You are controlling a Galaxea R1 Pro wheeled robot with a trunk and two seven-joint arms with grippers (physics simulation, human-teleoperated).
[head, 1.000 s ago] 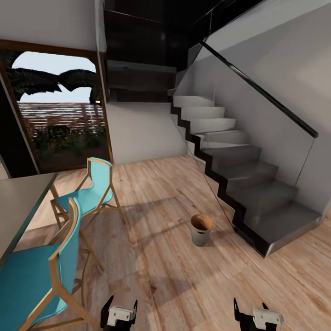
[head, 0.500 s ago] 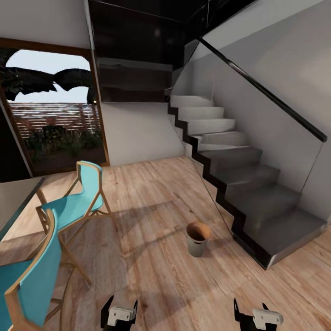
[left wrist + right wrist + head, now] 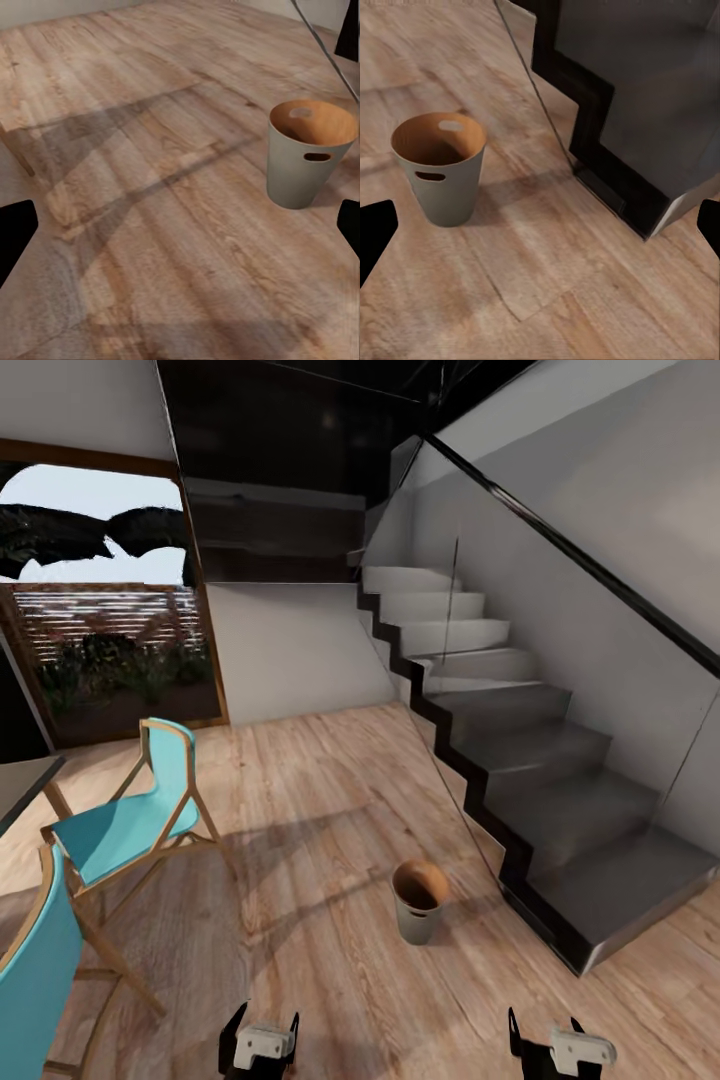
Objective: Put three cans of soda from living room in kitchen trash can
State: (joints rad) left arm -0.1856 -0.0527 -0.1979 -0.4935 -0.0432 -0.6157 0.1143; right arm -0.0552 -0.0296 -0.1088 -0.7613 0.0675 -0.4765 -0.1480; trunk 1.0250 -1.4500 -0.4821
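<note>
- Wood-plank floor (image 3: 330, 800), matt, grained.
- Tash can (image 3: 419, 901): matt grey outside, smooth copper-brown inside.
- Staircase (image 3: 540, 780), smooth grey steps behind a glossy glass panel (image 3: 560, 660).
- Chair (image 3: 130, 825): turquoise seat, wooden frame.

Head camera looks forward and down across the wood floor (image 3: 320, 800) toward the stairs (image 3: 520, 740), while both wrist cameras, low and angled floorward, close in on the same bin (image 3: 418, 901) (image 3: 308, 152) (image 3: 441, 166) from either side.
</note>
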